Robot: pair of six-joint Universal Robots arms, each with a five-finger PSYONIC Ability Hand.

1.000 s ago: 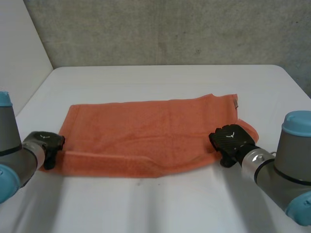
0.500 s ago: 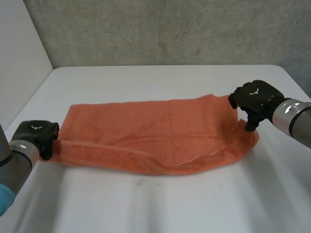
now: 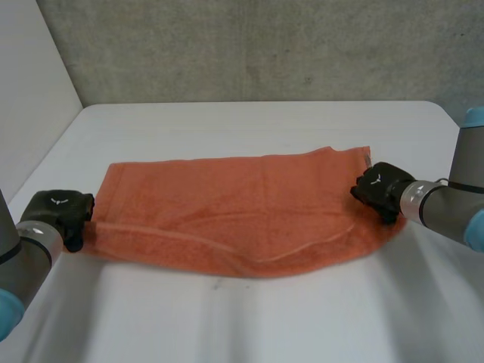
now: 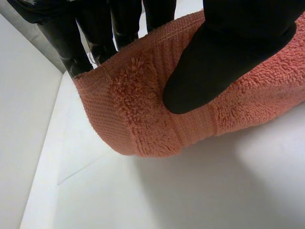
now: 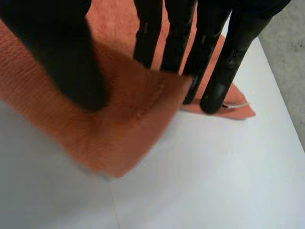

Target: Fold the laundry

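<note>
Left hand (image 3: pixel 57 213) pinches one end of the orange towel (image 3: pixel 227 208) between thumb and fingers; right hand (image 3: pixel 376 187) pinches the opposite end, folded layer under its thumb

A bare lab-like test space: white table (image 3: pixel 257 318) against a raw concrete wall (image 3: pixel 265 45).

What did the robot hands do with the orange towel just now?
The right robot hand carried its near corner of the orange terry towel up and toward the far edge, then came partway down, still pinching it. The left robot hand shifted back a little, keeping its pinch on the left corner. The towel's far edge stayed flat on the white table.
</note>
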